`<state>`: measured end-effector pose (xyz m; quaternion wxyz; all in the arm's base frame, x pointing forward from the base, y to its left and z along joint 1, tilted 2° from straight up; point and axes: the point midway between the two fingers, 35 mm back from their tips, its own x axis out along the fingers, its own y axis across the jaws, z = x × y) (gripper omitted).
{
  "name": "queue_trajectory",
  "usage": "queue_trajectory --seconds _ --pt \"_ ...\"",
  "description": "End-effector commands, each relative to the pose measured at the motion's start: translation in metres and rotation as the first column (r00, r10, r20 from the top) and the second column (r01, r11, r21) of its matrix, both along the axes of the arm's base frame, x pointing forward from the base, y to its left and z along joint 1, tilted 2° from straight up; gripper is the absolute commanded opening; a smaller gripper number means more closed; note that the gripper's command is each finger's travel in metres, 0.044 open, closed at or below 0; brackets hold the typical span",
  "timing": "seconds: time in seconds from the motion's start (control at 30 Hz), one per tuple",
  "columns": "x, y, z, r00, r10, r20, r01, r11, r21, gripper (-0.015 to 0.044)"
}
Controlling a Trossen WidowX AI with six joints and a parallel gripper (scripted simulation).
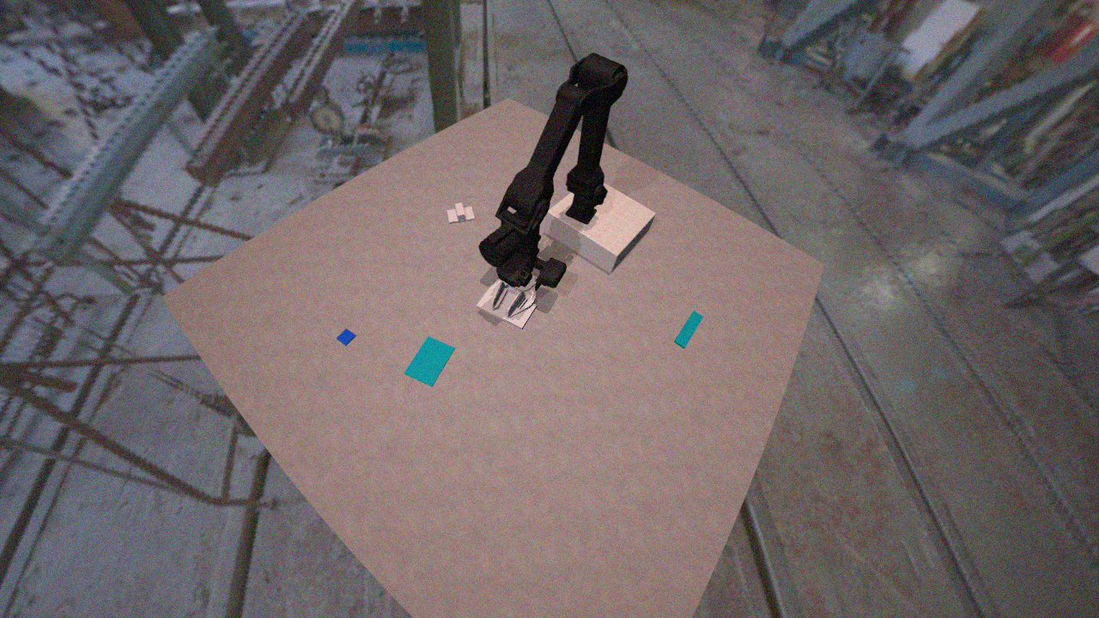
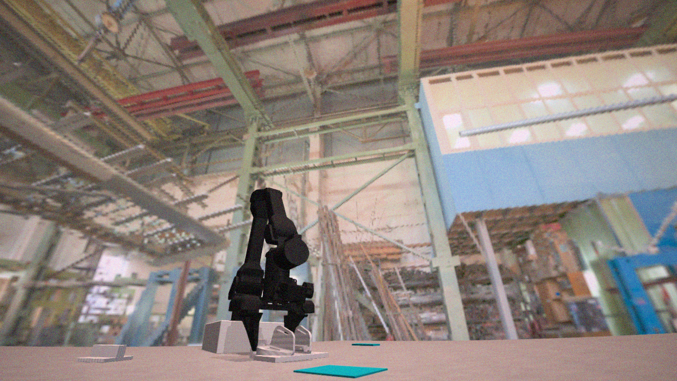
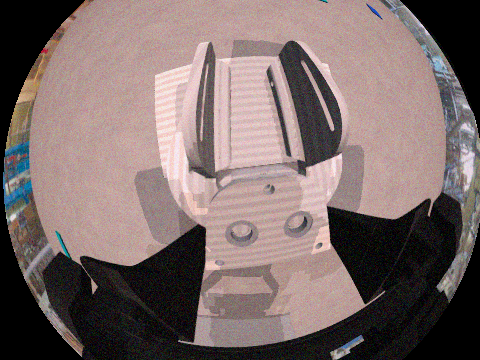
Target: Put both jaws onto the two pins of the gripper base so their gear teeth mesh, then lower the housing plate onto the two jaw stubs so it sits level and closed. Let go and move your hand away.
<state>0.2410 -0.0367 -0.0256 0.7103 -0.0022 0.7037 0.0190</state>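
Housing plate (image 3: 265, 205) sits between the dark fingers of my gripper (image 1: 516, 286) (image 2: 275, 338) (image 3: 264, 223), clasped at its two side edges, so its flat face and two round holes lie uncovered in the lower middle of the wrist view. I judge that side grip was chosen to keep the underside free for the stubs. Just beyond it, the gripper base (image 1: 485, 305) (image 2: 310, 356) (image 3: 165, 97) lies flat on the table, left of centre in the top view, and two slotted pieces (image 1: 499, 294) (image 2: 282, 339) (image 3: 192, 115) stand side by side above it; I take these for the task's jaws. Their slots and inner walls face one another, as a pair meant to swing together would, though I cannot see whether the teeth mesh. Nor can I tell whether the plate is already on the stubs, since it covers that spot. My reading is that this is the closing stage: square the plate, seat it level, then spread the fingers and lift straight up. Letting go too soon might leave one side high, while sideways drag might shift the slotted pieces. Teal rectangle (image 1: 430, 360) (image 2: 340, 371), lower left of centre in the top view, lies well apart and seems no part of this.
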Motion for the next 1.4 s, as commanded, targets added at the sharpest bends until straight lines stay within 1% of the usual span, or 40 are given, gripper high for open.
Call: queue_trajectory --seconds 0.0,1.37 --pt "-0.0002 0.0005 -0.001 1.0 -0.003 -0.001 0.003 1.0 0.003 0.0351" --pt "-0.0002 0.0007 -0.0059 1.0 -0.003 -0.001 0.003 1.0 0.003 0.0351"
